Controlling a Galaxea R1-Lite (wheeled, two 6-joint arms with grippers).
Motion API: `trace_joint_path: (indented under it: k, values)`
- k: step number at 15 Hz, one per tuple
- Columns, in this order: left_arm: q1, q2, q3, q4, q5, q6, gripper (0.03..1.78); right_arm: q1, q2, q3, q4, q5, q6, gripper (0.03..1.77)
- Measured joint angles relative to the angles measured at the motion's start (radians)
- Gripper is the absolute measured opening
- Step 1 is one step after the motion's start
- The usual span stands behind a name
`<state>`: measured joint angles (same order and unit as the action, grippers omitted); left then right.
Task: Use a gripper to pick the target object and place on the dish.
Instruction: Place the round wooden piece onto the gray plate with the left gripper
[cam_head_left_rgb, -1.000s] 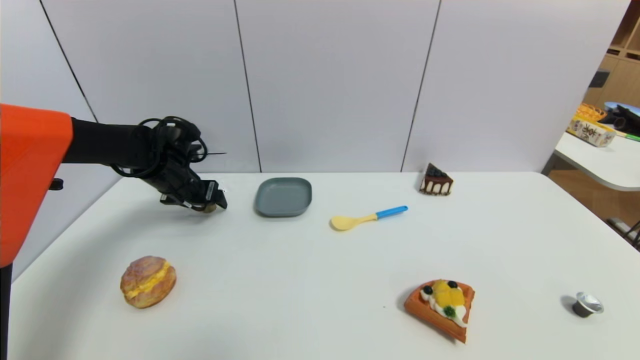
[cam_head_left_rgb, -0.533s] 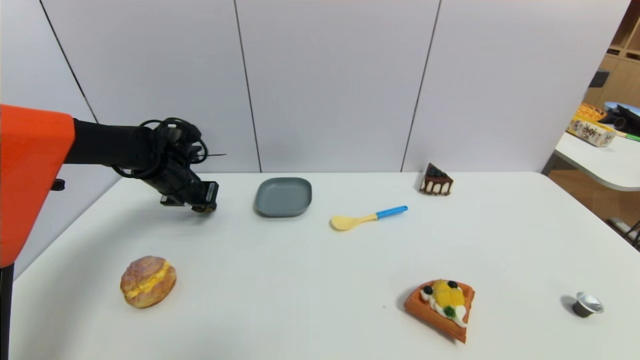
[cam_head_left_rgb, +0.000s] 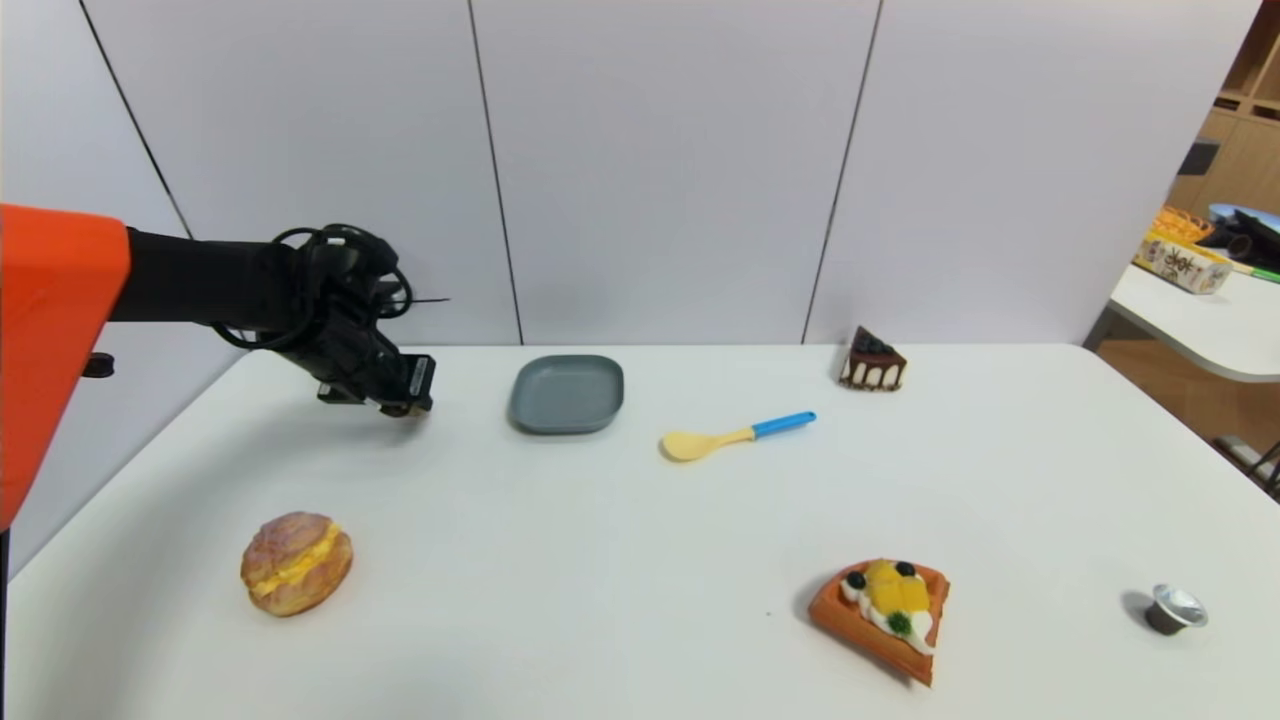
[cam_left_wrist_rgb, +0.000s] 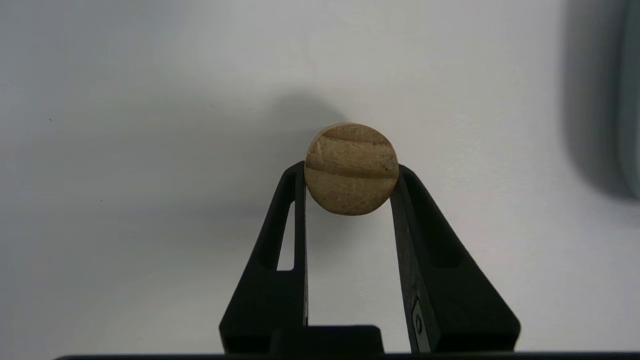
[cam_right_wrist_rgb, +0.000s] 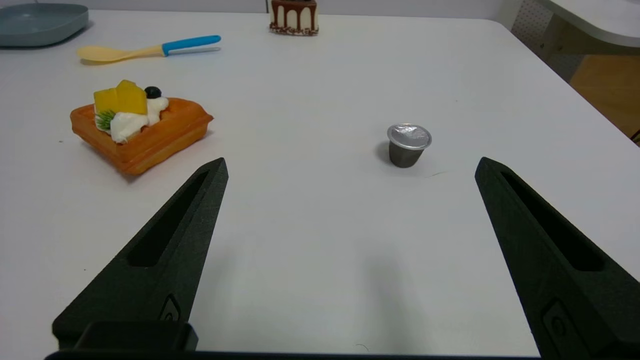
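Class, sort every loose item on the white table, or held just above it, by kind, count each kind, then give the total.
Pretend foods: 3: cream puff, waffle, cake slice
Tableware: 2: dish, spoon
Capsule cups: 1: capsule cup
Corks: 1: cork, gripped in the left claw
Total: 7
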<state>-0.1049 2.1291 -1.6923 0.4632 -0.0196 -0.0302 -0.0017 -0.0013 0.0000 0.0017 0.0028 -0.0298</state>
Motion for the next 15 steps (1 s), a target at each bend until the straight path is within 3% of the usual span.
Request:
trace_joint_path:
  k: [9,15]
  values:
    - [-0.165,-0.002,-0.094,-0.006,-0.09,0.143,0.51,0.0,0.0,0.0,0.0,0.0,0.0,1.71]
    - [-0.261,0.1,-0.217,-0.008,-0.095,0.172,0.51,0.0,0.0,0.0,0.0,0.0,0.0,1.71]
